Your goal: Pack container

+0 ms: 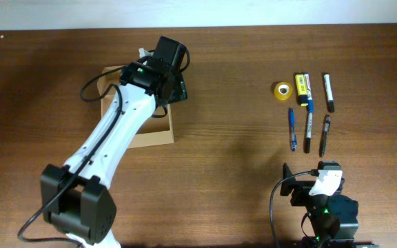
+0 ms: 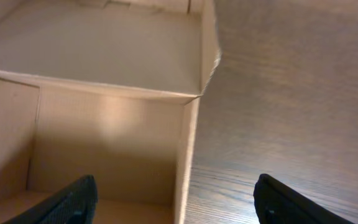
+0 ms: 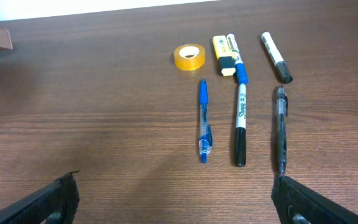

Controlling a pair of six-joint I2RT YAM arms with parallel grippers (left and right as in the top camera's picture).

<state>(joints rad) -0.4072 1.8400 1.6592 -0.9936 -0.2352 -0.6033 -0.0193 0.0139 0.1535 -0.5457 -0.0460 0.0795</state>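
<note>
The tan cardboard container [image 1: 154,134] lies open at the table's left, partly covered by my left arm. In the left wrist view I look down into its bare inside [image 2: 104,124]; nothing shows in it. My left gripper [image 1: 176,88] is open, and in the left wrist view [image 2: 179,205] its fingers straddle the box's right wall, one over the inside and one over the table. My right gripper [image 1: 320,180] is open and empty, low at the front right. In the right wrist view [image 3: 179,208] it sits short of the pens.
At the right lie a yellow tape roll [image 1: 282,90], a yellow highlighter [image 1: 300,84], a blue-capped marker [image 1: 308,95], a black-capped white marker [image 1: 329,91], a blue pen [image 1: 291,129], a Sharpie [image 1: 308,131] and a dark pen [image 1: 324,134].
</note>
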